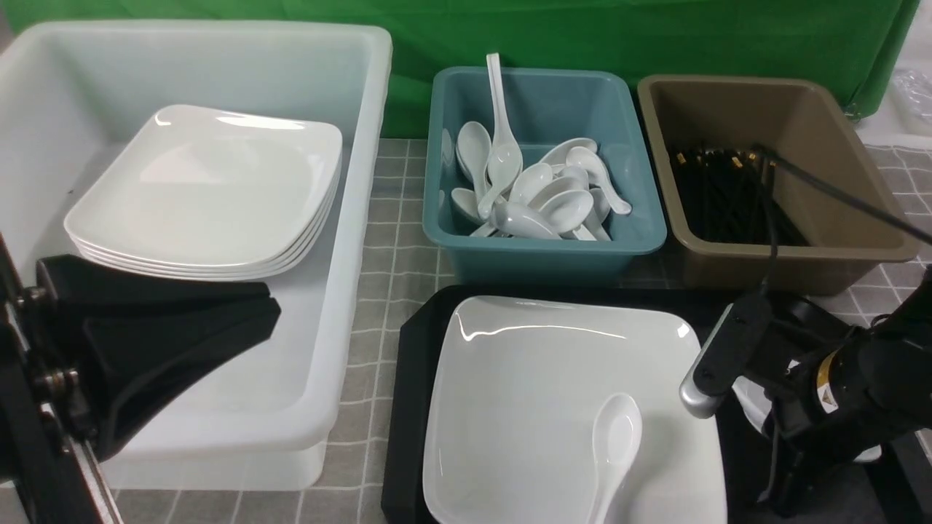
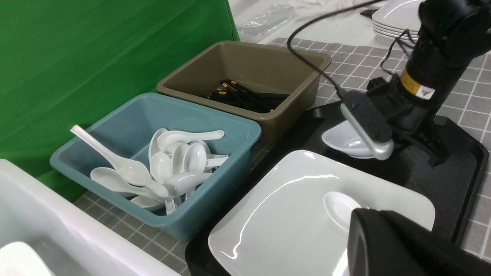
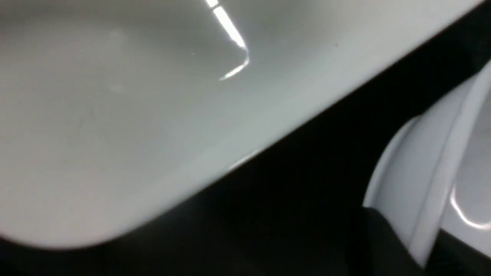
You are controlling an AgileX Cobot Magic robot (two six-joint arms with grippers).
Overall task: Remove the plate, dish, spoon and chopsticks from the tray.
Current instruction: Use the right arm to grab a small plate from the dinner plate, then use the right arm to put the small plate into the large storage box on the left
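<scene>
Teal tub (image 1: 546, 255) holding spoons (image 1: 542, 200), brown tub (image 1: 794, 266) chopsticks (image 1: 717, 196), left gripper (image 1: 271, 311) closed, right gripper (image 2: 425, 149) state unclear

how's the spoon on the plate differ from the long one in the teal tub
The spoon on the plate has a short handle; the long spoon in the teal tub has a far longer one. The spoon lies alone; the long spoon rests on a heap of spoons. Both are glossy white.

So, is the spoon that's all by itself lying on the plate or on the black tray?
On the plate. The spoon lies hollow side up on the plate, and the plate itself sits on the tray.
</scene>
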